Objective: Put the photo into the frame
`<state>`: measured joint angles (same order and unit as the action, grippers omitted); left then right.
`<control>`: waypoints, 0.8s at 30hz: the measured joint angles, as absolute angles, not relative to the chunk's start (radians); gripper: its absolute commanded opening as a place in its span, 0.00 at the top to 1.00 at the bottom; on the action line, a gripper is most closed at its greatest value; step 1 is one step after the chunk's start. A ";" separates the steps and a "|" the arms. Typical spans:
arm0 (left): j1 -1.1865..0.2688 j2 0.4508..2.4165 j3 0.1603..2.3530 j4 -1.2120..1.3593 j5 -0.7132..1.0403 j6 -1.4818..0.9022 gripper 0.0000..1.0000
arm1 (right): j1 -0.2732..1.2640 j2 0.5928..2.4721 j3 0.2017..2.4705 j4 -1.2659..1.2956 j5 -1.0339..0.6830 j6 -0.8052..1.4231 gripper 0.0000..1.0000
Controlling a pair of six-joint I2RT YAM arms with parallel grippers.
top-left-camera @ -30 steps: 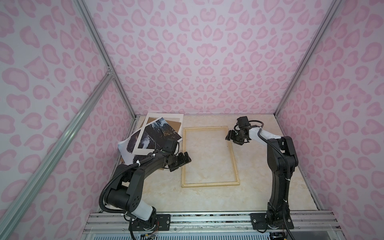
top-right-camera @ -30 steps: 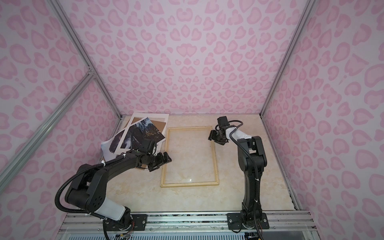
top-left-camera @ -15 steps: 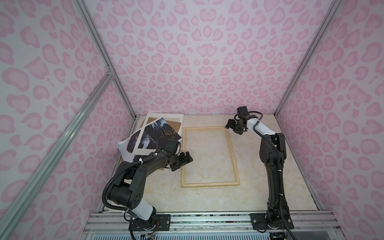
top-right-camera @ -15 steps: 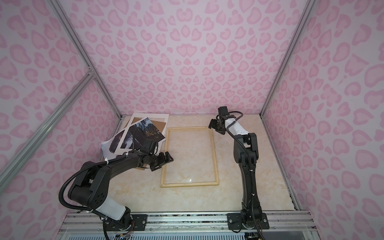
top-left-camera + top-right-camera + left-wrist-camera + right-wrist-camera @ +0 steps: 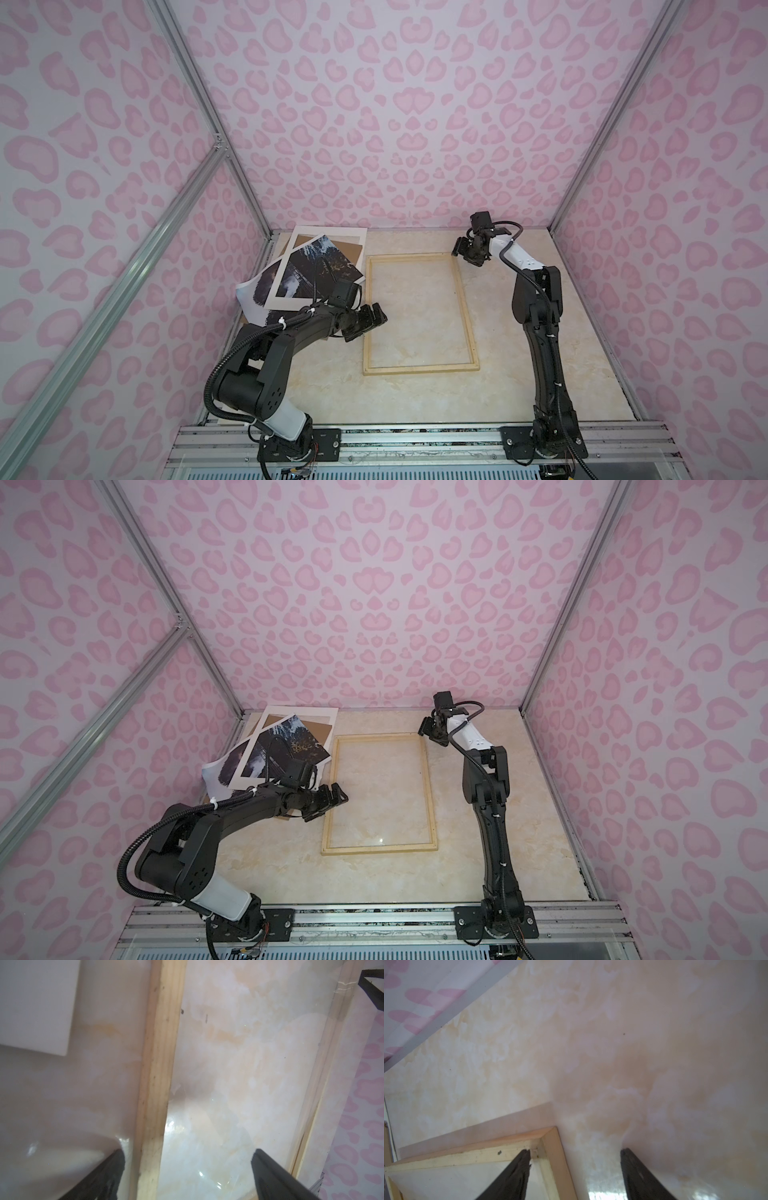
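The photo (image 5: pixel 320 270) lies on the tabletop (image 5: pixel 415 399) left of the frame (image 5: pixel 419 369), partly over a brown board (image 5: pixel 352 251) and a white mat (image 5: pixel 332 230). The left gripper (image 5: pixel 374 324) has its jaws apart astride the frame's left rail. The right gripper (image 5: pixel 466 258), jaws apart, has moved back to the far right corner.

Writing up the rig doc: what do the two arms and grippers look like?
Both arms are black jointed links. The left arm has a white shell by its base, a ribbed black cable conduit and white cable ties. The right arm has a white forearm shell with small dark markings. The left gripper and right gripper have black tapered fingers.
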<state>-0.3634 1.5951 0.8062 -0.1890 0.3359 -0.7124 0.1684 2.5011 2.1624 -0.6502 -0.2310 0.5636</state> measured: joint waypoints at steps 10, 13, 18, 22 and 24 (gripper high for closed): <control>-0.374 1.617 0.815 -0.156 0.342 -0.718 0.02 | 0.191 2.386 1.933 -0.546 -0.197 0.561 0.31; -0.384 1.619 0.820 -0.155 0.340 -0.719 0.01 | 0.198 2.394 1.942 -0.539 -0.181 0.562 0.31; -0.390 1.618 0.820 -0.153 0.336 -0.725 0.02 | 0.220 2.413 1.982 -0.564 -0.130 0.584 0.23; -0.391 1.617 0.819 -0.153 0.334 -0.726 0.02 | 0.229 2.410 1.961 -0.548 -0.102 0.612 0.21; -0.391 1.613 0.815 -0.151 0.334 -0.727 0.01 | 0.231 2.410 1.958 -0.543 -0.096 0.630 0.20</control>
<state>-0.3912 1.6127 0.8150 -0.1513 0.3336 -0.7265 0.2314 2.4104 1.9575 -0.5426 -0.0959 0.6296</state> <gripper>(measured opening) 0.986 0.794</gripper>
